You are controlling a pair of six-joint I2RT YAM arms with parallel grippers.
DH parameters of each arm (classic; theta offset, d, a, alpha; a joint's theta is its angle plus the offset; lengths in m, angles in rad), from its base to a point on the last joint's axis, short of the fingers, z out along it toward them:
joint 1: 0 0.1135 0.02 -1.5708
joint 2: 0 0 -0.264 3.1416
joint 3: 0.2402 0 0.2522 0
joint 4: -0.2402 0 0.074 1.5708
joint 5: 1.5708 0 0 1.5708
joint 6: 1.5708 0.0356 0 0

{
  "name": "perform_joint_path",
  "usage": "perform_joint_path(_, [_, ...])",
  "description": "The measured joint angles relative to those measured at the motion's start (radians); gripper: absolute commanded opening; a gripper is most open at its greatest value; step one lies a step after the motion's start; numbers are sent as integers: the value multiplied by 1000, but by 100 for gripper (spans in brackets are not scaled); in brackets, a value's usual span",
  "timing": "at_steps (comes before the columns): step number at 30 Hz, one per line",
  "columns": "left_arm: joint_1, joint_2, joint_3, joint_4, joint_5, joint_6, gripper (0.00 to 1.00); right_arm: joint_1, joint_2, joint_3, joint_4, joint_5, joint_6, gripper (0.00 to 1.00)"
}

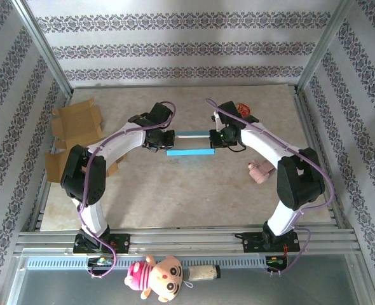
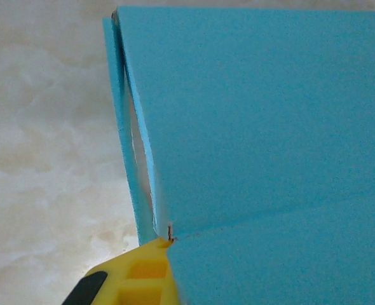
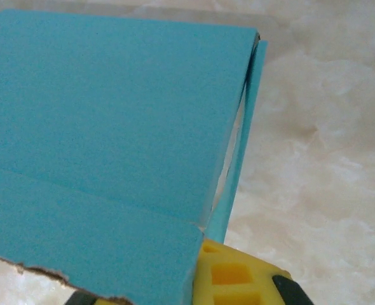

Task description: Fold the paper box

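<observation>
Top external: paper box (image 1: 190, 152) spans the gap between my two grippers, one end at each. Left gripper (image 1: 164, 141) is clamped on its left end, right gripper (image 1: 217, 136) on its right end. Left wrist: blue panel sits right against my yellow finger (image 2: 146, 273), side flap slightly ajar.

I am holding the box (image 1: 190, 143) between both claws, the left claw (image 1: 162, 141) pinching its left end and the right claw (image 1: 216, 136) its right; cardboard (image 1: 76, 124) is lying well left of the left claw.
</observation>
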Motion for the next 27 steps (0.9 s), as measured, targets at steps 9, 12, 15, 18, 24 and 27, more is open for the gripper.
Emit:
perform_joint_path(9, [-14,-70,-28,32,24,-19,33,18,-47,-14,-2,-11,-4,38])
perform_joint_path(12, [-14,-116,-57,45,23,-23,34,18,-92,-34,-5,-10,-6,44])
perform_joint_path(15, [-14,-148,-82,48,23,-31,36,18,-126,-50,-8,-10,-6,49])
perform_joint_path(18, [-17,-162,-103,62,24,-39,40,18,-150,-65,-10,-11,-5,55])
perform_joint_path(24, [-42,-190,-159,87,24,-58,50,18,-204,-84,-26,-31,-7,65])
perform_joint_path(27, [-55,-235,-189,106,23,-69,56,17,-237,-84,-34,-50,-8,68])
